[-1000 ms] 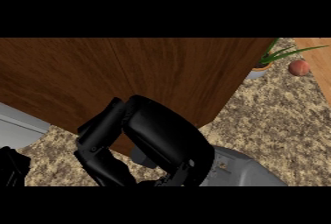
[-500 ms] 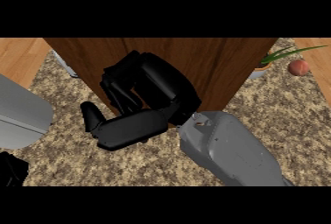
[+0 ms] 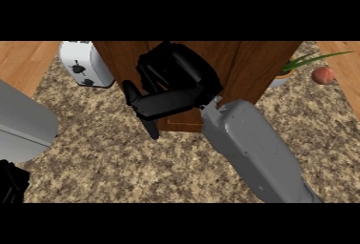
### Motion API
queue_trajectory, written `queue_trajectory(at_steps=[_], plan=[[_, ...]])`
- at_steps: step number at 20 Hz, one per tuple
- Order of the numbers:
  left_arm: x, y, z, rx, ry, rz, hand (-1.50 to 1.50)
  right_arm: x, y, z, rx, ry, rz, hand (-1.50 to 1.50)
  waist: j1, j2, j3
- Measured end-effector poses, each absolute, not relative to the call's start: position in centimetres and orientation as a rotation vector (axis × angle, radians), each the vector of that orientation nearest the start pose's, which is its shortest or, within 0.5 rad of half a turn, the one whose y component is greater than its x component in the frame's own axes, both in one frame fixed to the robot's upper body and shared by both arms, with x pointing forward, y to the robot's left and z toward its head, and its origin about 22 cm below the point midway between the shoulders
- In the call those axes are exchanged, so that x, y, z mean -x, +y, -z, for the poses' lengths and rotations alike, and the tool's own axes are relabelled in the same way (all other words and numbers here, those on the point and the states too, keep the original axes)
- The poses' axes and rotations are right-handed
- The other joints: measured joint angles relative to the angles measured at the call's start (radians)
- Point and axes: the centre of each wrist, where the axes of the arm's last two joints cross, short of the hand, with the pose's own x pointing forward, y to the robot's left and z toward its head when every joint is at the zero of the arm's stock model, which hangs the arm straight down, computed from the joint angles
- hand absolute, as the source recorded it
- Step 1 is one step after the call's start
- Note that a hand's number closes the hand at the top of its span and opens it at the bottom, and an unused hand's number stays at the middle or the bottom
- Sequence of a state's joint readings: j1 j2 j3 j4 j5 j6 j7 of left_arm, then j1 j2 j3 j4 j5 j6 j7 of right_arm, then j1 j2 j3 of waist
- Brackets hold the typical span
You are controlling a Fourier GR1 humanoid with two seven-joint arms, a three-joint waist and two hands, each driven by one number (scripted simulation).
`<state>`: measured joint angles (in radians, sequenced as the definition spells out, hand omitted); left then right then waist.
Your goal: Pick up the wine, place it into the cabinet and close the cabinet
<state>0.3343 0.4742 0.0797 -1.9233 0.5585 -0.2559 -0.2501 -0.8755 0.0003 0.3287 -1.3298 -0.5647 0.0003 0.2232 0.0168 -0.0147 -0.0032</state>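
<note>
The wooden cabinet (image 3: 260, 62) stands at the top middle of the head view, and a vertical seam shows on its front. My right hand (image 3: 175, 78) is at the cabinet front, fingers (image 3: 165, 102) curled and thumb stretched out to the left. It is open and holds nothing. Its grey forearm (image 3: 249, 147) runs down to the lower right. The wine shows nowhere in this view. Only a black part of my left hand (image 3: 10, 183) appears at the lower left edge, below a large grey object (image 3: 21, 124).
A white toaster (image 3: 84, 62) stands left of the cabinet on the speckled stone counter (image 3: 126, 167). To the cabinet's right are a potted green plant (image 3: 288, 71) and a round reddish fruit (image 3: 323, 75). Wooden floor borders both upper corners.
The wooden front has narrowed from filling the top of the view to a closed-looking block. My right hand moved up and right along it. The toaster has come into view.
</note>
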Motion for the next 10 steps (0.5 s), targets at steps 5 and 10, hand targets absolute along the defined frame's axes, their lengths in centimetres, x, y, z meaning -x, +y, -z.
queue_trajectory(at_steps=[5, 10], plan=[[-16.6, 34.0, -7.2, 0.227, -1.864, 0.105, 1.5, -35.3, -4.3, -17.6, -0.859, -1.625, -0.509, 1.5, 0.006, -0.011, -0.004], [-16.5, 34.1, -7.0, 0.23, -1.863, 0.113, 1.5, -36.2, -4.8, -17.1, -0.881, -1.64, -0.567, 1.5, 0.02, -0.019, -0.009]])
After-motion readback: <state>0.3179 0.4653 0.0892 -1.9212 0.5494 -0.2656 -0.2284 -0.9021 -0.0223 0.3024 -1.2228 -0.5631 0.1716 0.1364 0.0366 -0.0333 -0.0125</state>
